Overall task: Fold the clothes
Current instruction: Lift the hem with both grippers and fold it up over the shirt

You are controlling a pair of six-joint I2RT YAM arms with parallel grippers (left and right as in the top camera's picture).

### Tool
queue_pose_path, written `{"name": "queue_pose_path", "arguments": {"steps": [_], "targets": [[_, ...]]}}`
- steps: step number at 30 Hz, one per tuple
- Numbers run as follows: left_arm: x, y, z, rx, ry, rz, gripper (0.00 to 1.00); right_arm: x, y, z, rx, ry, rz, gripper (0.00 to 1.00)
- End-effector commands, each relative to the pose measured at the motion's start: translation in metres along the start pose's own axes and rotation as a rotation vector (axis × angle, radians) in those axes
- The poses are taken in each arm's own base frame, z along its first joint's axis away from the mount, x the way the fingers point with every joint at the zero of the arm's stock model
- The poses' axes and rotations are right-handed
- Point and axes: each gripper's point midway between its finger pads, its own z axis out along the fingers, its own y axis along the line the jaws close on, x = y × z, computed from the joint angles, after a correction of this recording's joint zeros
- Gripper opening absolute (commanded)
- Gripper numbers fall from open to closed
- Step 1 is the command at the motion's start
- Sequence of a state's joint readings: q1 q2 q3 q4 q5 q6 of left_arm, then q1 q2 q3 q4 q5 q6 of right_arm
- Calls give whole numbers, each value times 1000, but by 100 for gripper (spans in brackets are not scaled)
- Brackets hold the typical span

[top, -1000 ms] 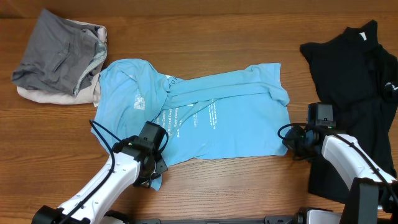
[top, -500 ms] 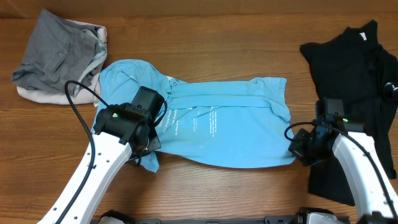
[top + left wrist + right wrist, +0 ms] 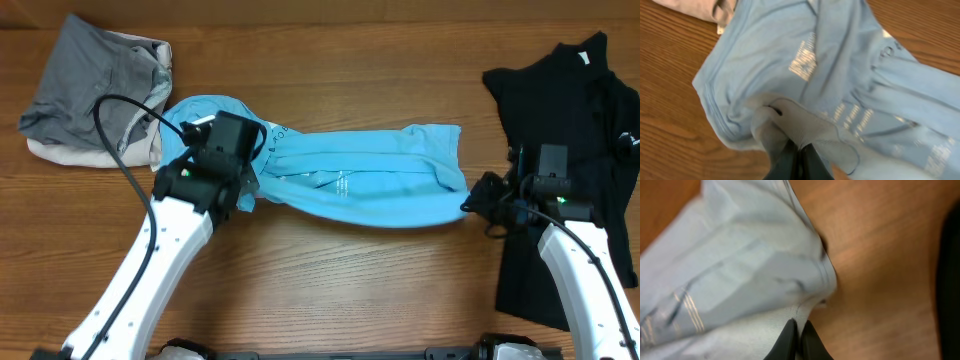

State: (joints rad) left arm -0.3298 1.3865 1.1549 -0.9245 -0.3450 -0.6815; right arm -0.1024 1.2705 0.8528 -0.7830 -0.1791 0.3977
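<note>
black shirt [image 3: 560, 120] cropped at right, cream piece [image 3: 72, 158] mostly hidden

near edge: bare table [image 3: 350, 290], open, wide passage.
far edge: bare wood, open.
middle: light blue t-shirt [image 3: 370, 175] stretched across, blocks.
far left: grey and cream pile [image 3: 95, 95] just beside it.
right: black shirt [image 3: 570, 100] covers that side.

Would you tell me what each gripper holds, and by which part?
Both hold the light blue T-shirt: the left gripper pinches bunched fabric at one end, the right gripper an edge at the other.
</note>
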Motion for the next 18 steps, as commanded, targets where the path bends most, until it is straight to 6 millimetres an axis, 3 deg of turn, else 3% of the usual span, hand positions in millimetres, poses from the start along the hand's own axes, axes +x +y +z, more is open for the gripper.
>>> {"name": "queue_pose_path", "arguments": {"steps": [1, 4, 7, 12, 18], "targets": [[-19, 17, 24, -85, -14, -21, 4, -28, 19, 0, -66, -81, -36, 4], [-28, 24, 46, -102, 0, -43, 4, -47, 31, 9, -115, -137, -53, 4], [-38, 11, 63, -48, -14, -5, 4, -56, 40, 25, -167, -138, -64, 4], [-43, -2, 84, -27, -28, 1, 4, -62, 40, 54, -176, -118, -55, 4], [-38, -8, 112, -40, -9, 10, 4, -82, 49, 59, -213, -194, -85, 4]]}}
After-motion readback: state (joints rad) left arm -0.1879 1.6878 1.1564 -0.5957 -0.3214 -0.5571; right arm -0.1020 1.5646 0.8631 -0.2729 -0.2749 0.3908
